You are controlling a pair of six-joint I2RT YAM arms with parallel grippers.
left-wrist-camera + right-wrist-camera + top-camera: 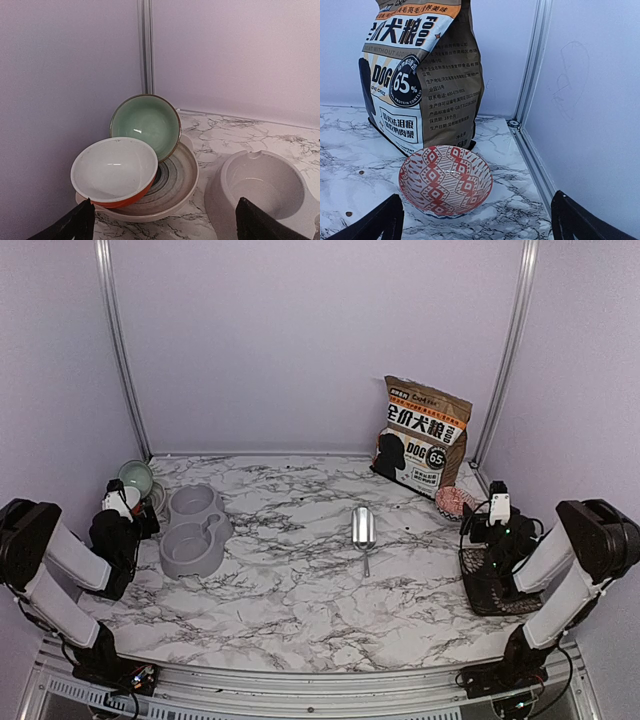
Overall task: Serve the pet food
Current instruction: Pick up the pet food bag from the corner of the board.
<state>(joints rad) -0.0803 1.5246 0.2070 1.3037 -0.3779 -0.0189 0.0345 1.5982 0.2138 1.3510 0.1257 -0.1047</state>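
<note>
L arm (62, 580), R arm (556, 575): blk joints, white links.

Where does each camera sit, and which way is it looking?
Top: fixed above and behind, looking down on the marble table; left arm and right arm show.
Left wrist: on the left arm, facing the green bowl and grey double dish; left claw tips at bottom.
Right wrist: on the right arm, facing the dog-food bag and red-patterned bowl; right claw tips at bottom.
Shared: the top view also shows that dish and bag.
</note>
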